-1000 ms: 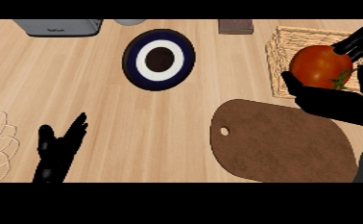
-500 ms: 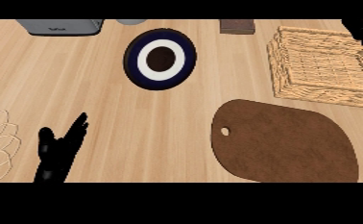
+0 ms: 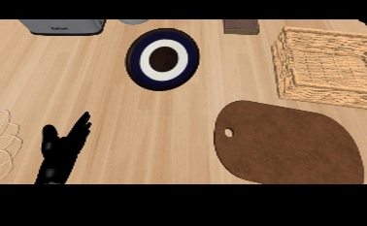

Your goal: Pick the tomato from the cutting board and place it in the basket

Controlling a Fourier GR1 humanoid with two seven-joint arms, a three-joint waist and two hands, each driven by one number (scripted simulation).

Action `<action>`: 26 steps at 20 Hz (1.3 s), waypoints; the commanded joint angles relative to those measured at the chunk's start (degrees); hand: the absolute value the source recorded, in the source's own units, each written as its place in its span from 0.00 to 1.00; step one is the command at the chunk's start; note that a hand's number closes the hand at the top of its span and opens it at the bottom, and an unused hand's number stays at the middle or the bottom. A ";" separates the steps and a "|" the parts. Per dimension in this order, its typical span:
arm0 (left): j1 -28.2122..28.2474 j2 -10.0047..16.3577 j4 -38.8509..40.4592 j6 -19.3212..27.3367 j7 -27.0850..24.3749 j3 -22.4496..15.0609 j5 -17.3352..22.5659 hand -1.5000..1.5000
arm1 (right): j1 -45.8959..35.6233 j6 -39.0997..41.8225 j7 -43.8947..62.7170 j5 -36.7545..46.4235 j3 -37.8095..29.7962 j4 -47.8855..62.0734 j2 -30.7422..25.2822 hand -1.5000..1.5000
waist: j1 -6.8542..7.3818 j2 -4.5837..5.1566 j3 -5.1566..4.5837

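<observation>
The brown cutting board (image 3: 287, 145) lies at the lower right with nothing on it. The wicker basket (image 3: 323, 67) stands at the upper right, and I see no tomato in the part of it that shows. No tomato appears anywhere in the head view. My left hand (image 3: 61, 150) rests open at the lower left, fingers straight and pointing up, far from the board. My right hand does not show.
A navy and white plate (image 3: 163, 59) sits at the upper middle. A grey appliance (image 3: 61, 25), a grey round object (image 3: 132, 21) and a dark brown block (image 3: 241, 26) line the far edge. A pale wire object (image 3: 6, 140) shows at the left edge.
One second ago my right hand held the tomato over the basket. Both have since left the view. The left hand has not moved.
</observation>
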 commanded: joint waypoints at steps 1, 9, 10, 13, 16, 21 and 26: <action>1.96 1.46 -0.24 -2.24 2.10 1.52 1.37 0.50 | -1.54 -2.75 -3.98 -1.63 -1.18 7.54 -1.57 1.00 | -0.03 0.20 -0.42; -2.47 -1.84 3.42 0.94 2.84 0.47 -1.30 0.50 | 1.48 -7.39 -15.45 -9.09 -7.92 20.50 -1.33 1.00 | -0.37 0.35 -0.39; 0.21 -0.41 4.85 -1.50 -1.53 2.08 -0.32 0.50 | 1.63 -9.20 -16.99 -9.17 -7.94 21.82 -0.89 1.00 | -0.18 0.32 -0.41; 1.34 -2.38 1.79 0.07 -0.37 -0.22 -2.09 0.50 | -1.73 -9.78 -21.06 -9.78 -8.57 30.12 -4.36 1.00 | 0.25 0.43 -0.39; 0.75 -3.74 1.28 1.12 0.96 -1.23 -3.10 0.50 | 3.40 -14.12 -25.70 -9.75 -7.26 28.87 0.37 1.00 | -0.20 0.28 -0.39; -0.40 -2.97 4.24 -0.14 -1.23 0.49 -2.35 0.50 | 3.80 -15.45 -25.34 -1.41 -5.04 36.43 -8.82 1.00 | -0.04 0.45 -0.41; -0.46 -2.84 4.47 -0.60 -0.20 1.31 -1.98 0.50 | 4.22 -15.77 -31.79 -0.65 -3.90 41.23 -11.70 0.00 | -0.05 0.39 -0.39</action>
